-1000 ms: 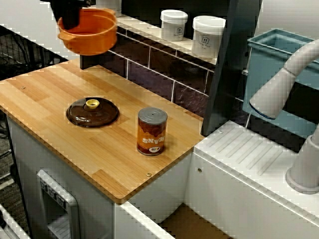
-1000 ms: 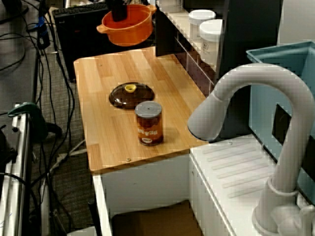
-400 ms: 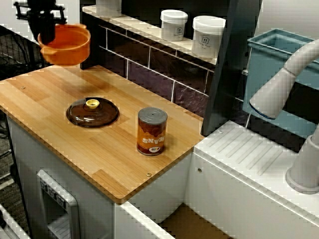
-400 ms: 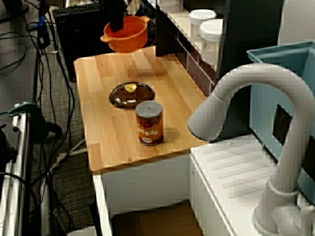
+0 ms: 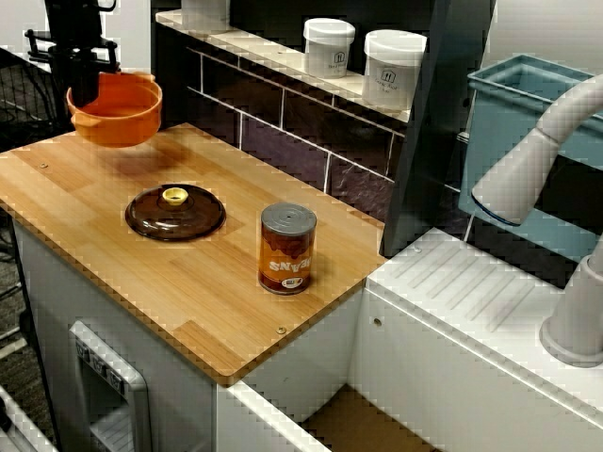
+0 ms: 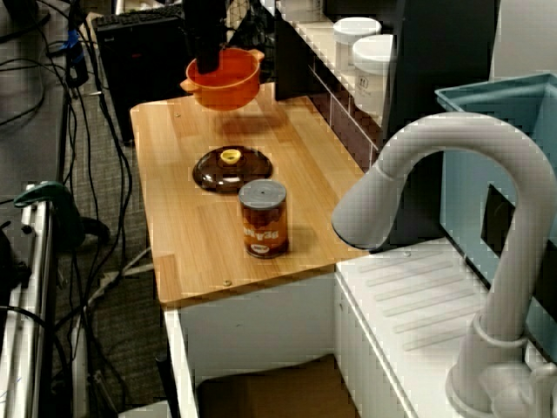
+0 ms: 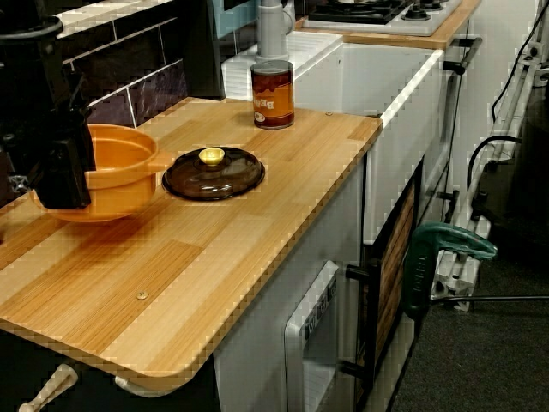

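**Pot held over the counter's corner, lid lying apart**

View across the counter toward the shelf: the black gripper (image 5: 83, 87) has its fingers clamped on the rim of the orange pot (image 5: 118, 113). The pot hangs over the far-left corner of the wooden countertop (image 5: 188, 292). A shadow shows beneath the pot, so I judge it lifted and not set down. The pot is round, smooth and glossy like plastic, with small lug handles. A dark brown lid (image 5: 175, 213) with a yellow knob lies flat on the wood, well apart from the pot and not covering it. A tin can (image 5: 286, 250) with a grey top stands upright nearer the sink. 2 white jars (image 5: 329, 46) sit on the tiled shelf.

View from over the tap: the gripper (image 6: 207, 59) comes straight down onto the pot (image 6: 228, 83), which is level and open side up. The lid (image 6: 231, 168) lies between pot and can (image 6: 263, 218).

View from the counter's end: the pot (image 7: 120, 172) is empty inside as far as it shows. Its base sits just above the pale striped planks, beside the lid (image 7: 213, 173) but not touching it
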`<state>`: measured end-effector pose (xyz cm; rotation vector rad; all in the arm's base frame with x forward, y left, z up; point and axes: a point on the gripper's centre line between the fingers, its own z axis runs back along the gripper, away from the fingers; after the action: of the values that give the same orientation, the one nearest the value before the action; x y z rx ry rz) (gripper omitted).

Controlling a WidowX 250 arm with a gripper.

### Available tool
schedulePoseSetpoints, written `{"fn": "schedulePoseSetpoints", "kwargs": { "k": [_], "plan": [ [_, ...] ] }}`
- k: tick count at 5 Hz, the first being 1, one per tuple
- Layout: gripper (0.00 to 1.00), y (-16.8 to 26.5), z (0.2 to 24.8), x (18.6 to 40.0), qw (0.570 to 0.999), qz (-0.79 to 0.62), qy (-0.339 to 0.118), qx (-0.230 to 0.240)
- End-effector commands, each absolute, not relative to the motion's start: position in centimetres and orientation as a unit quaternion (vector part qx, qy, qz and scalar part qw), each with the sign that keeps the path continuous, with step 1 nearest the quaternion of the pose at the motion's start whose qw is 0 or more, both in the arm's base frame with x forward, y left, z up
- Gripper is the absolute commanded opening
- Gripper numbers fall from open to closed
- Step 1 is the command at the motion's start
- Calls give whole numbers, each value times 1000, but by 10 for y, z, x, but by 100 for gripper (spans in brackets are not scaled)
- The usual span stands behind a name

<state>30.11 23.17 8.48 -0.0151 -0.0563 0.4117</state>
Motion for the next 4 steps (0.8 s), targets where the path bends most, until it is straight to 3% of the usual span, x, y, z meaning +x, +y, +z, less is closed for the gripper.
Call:
{"fn": "schedulePoseSetpoints", "kwargs": {
  "k": [1,2,3,4],
  "plan": [
    [0,223,69,289,980,195,-27,23],
    [0,214,58,288,981,189,-19,33],
    [87,208,55,289,980,194,-8,33],
    [100,207,55,289,981,191,-8,23]
  ]
}}
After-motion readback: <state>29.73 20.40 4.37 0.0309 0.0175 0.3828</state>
